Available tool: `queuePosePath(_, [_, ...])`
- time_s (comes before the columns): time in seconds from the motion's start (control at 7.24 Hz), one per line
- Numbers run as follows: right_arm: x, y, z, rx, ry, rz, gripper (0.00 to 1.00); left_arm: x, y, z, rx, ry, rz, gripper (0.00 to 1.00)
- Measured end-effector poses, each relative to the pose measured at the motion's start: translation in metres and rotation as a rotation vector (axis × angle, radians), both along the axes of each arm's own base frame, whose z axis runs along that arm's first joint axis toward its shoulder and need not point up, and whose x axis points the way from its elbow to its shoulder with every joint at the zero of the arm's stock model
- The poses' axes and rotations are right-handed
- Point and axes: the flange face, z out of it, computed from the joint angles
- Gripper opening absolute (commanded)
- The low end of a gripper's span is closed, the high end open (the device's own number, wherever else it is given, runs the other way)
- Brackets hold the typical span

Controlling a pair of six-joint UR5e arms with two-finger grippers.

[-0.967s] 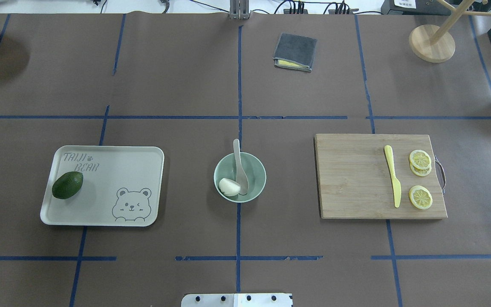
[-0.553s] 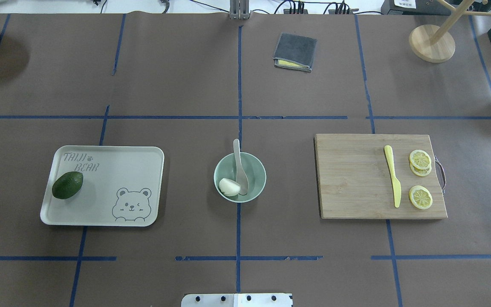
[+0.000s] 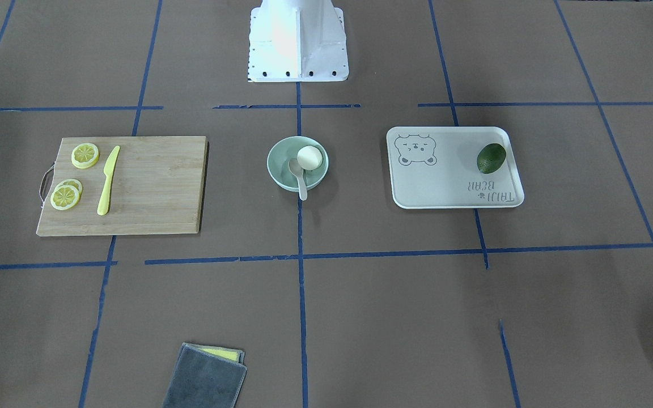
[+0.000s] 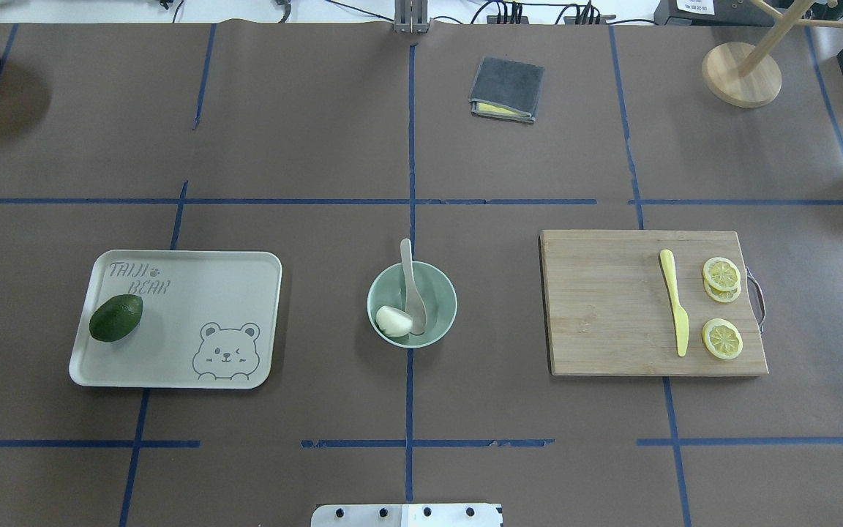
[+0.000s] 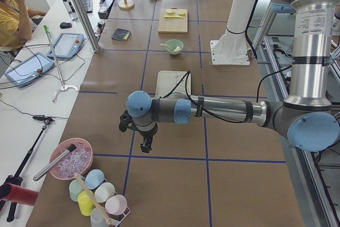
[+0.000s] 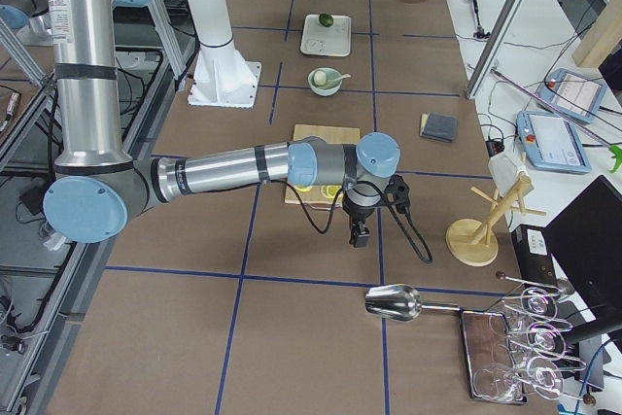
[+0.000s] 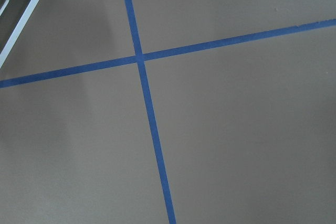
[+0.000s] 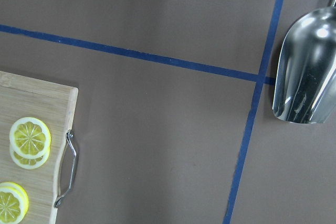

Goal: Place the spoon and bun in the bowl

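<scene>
A: Claws first?
B: 2 arms out at the table ends. Left gripper (image 5: 146, 144) hangs over matte brown paper (image 4: 304, 132) by a blue tape cross (image 7: 139, 59). Right gripper (image 6: 360, 233) hangs past the handle end of the bamboo board (image 4: 604, 307), near a shiny metal scoop (image 8: 307, 72). Side cameras only, so released or clenched: cannot tell, either one.
A: Task things?
B: Mid-table, a round glossy mint bowl (image 4: 442, 306). The white domed bun (image 4: 394, 320) sits inside at the near-left wall, touching the spoon (image 4: 413, 293). The spoon's oval scoop end is down in the bowl, its thick handle leaning on the far rim and poking out.
A: Sides?
B: Left, a flat cream tray (image 4: 209, 293) with rounded corners and 1 dark avocado (image 4: 115, 318). Right, the board carries a yellow knife (image 4: 674, 300) and lemon slices (image 4: 721, 339). Both are well apart from the bowl, with paper between.
A: Far?
B: A folded grey cloth (image 4: 507, 89).
</scene>
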Motion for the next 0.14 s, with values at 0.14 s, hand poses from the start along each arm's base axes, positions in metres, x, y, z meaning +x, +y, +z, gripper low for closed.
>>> queuePosePath(0.14, [0.0003,-0.0007,-0.0008,0.001,0.0,0.001,1.0,-0.0001,-0.0003,0.0006,-0.002,-0.004,-0.001,1.0])
